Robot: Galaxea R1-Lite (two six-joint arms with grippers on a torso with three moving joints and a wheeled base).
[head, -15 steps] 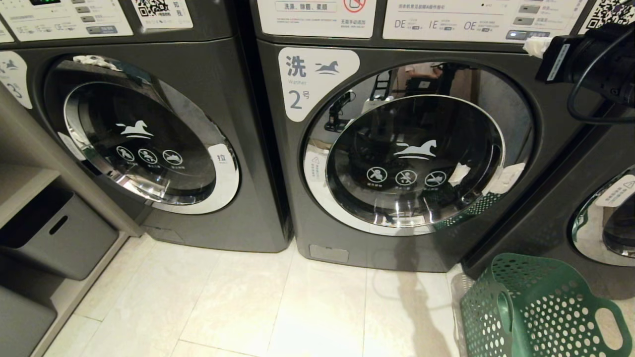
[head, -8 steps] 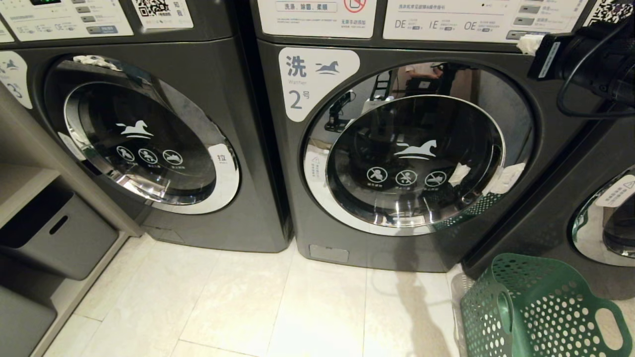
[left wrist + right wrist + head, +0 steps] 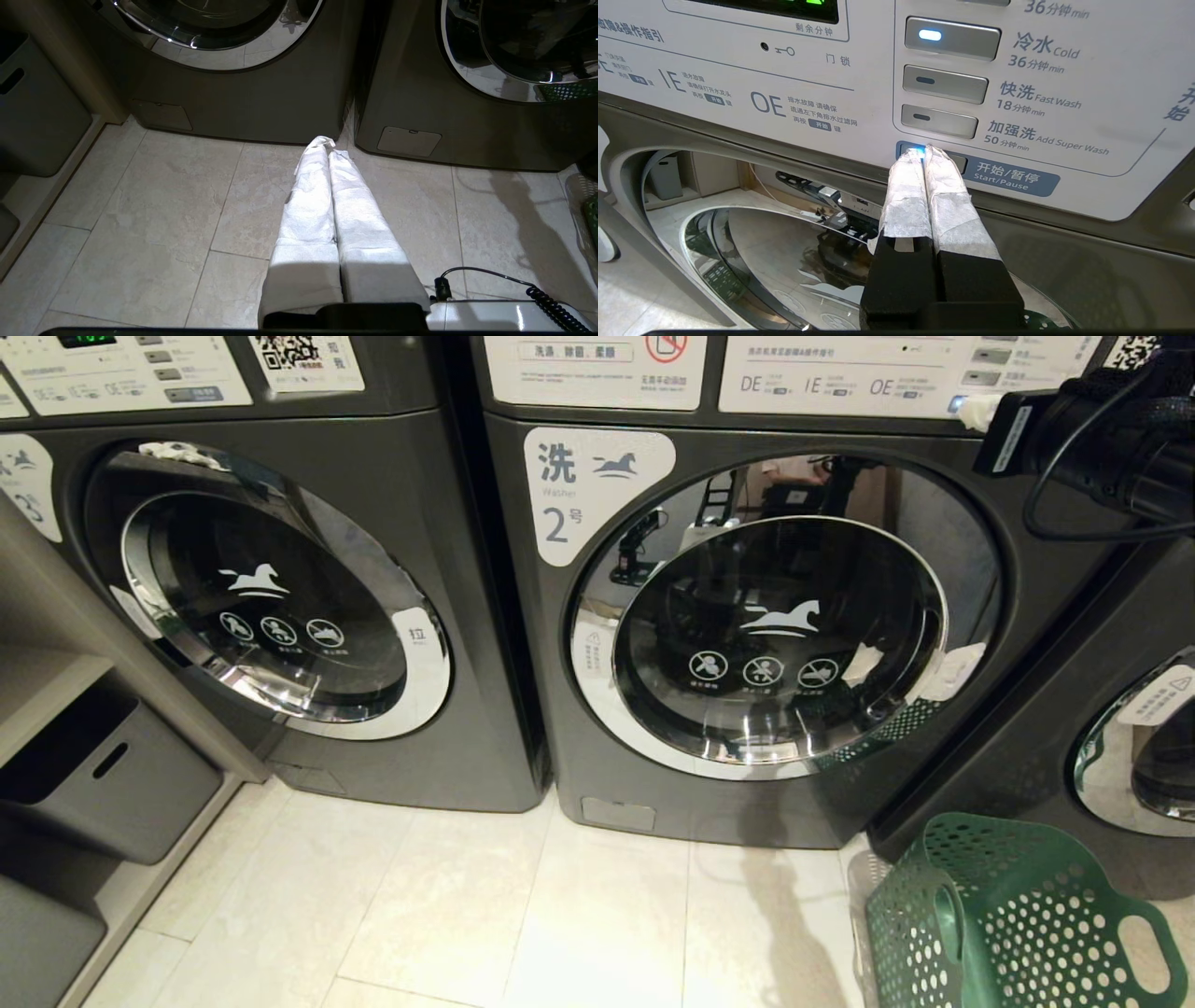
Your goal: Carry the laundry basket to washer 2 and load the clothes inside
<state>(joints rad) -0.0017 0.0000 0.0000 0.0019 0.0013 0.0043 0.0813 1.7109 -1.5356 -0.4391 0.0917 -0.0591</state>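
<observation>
Washer 2 [image 3: 784, 635] stands in front of me, its round chrome-rimmed door shut, with the "2" label [image 3: 597, 490] at its upper left. The dark green laundry basket [image 3: 1008, 915] sits on the floor at the lower right, in front of the neighbouring machine. The clothes are out of view; none show in the visible part of the basket. My right gripper [image 3: 976, 411] is shut, its white-wrapped fingertips [image 3: 924, 151] resting against the lit Start/Pause button [image 3: 959, 164] on washer 2's control panel. My left gripper [image 3: 327, 144] hangs shut and empty well above the floor tiles.
Washer 3 [image 3: 271, 588] stands to the left and another washer [image 3: 1139, 747] to the right behind the basket. A grey bin [image 3: 112, 784] sits under a shelf at the far left. Pale tiled floor [image 3: 560, 915] stretches before the machines.
My right arm has shifted left and slightly up along washer 2's control panel, bringing the shut gripper tips onto the button. The basket, the washer door and the left arm have not moved.
</observation>
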